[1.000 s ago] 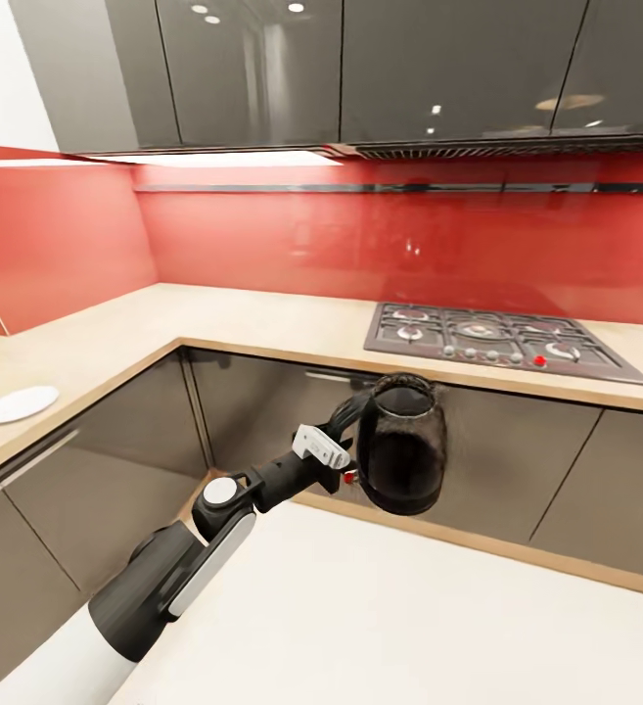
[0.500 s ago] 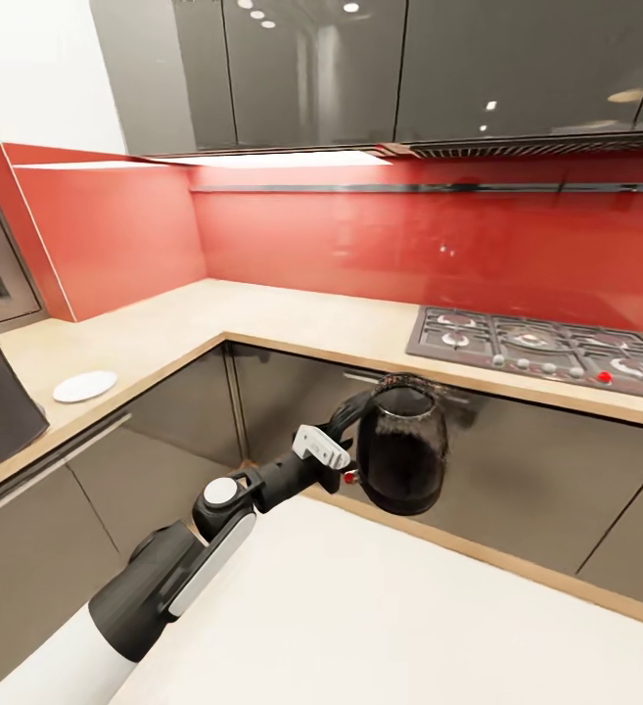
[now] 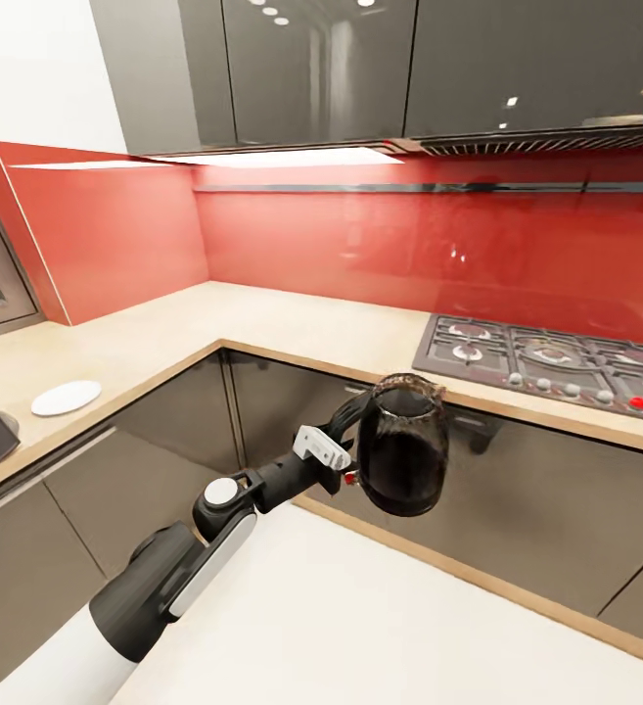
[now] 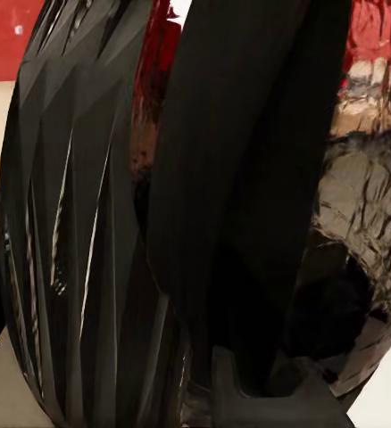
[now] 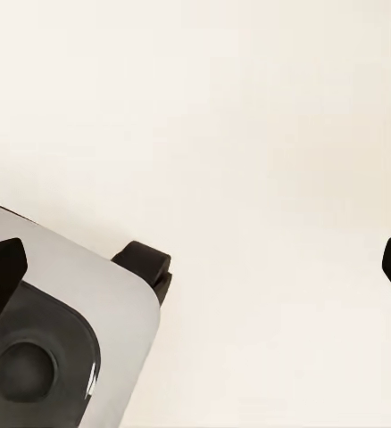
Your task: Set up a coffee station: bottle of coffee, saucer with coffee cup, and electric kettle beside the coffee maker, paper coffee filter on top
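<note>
Black-and-white left arm, round silver joint cap

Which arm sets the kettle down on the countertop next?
Left. Its gripper already holds the kettle by the handle, raised off the floor in front of the countertop. The right fingers look spread, nothing between them.

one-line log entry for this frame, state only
phase: transit | left gripper: holding electric kettle by handle, airborne | saucer: on countertop | right gripper: open
</note>
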### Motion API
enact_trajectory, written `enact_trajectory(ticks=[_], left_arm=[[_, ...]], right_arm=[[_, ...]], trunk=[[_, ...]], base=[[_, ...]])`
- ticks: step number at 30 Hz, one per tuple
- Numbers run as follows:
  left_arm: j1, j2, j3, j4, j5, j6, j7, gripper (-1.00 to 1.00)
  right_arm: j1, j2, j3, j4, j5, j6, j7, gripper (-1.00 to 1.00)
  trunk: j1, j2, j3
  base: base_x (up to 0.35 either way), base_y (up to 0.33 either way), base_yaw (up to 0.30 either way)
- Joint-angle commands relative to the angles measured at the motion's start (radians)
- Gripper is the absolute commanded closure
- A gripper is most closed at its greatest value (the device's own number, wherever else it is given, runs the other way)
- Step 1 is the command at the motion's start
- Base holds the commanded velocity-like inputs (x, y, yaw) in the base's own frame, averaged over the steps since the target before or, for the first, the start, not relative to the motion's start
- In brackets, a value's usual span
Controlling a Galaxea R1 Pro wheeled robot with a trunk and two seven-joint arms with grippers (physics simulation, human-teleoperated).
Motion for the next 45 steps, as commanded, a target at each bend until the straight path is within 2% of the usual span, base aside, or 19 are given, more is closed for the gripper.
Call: enact_trajectory(ticks=[1, 8, 28, 35, 45], left_arm=[[-0.001, 0.000, -0.001, -0.001, 0.012, 0.007, 0.001, 1.00], [-0.001, 0.000, -0.001, 0.000, 0.012, 0.006, 0.001, 1.00], [-0.001, -0.004, -0.005, 0.020, 0.012, 0.005, 0.001, 1.00], [-0.001, -0.006, -0.005, 0.020, 0.012, 0.005, 0.001, 1.00], [-0.001, -0.006, -0.005, 0.021, 0.012, 0.005, 0.001, 1.00]], right_arm=[[-0.001, 0.000, 0.002, 0.003, 0.001, -0.007, 0.001, -1.00], [-0.001, 0.000, 0.002, 0.003, 0.002, -0.008, 0.001, -1.00], [-0.001, 0.000, 0.002, 0.003, 0.003, -0.008, 0.001, -1.00], [-0.001, 0.003, 0.002, 0.003, 0.003, -0.008, 0.001, -1.00], [-0.001, 0.005, 0.002, 0.003, 0.003, -0.008, 0.000, -1.00]], trunk=[[0.000, -0.001, -0.001], [0.000, -0.001, -0.001], [0.000, -0.001, -0.001], [0.000, -0.001, -0.001], [0.000, -0.001, -0.001]], base=[[0.276, -0.193, 0.141], [0.134, -0.092, 0.232], [0.003, -0.139, 0.200], [0.072, -0.279, 0.124], [0.058, -0.266, 0.256]])
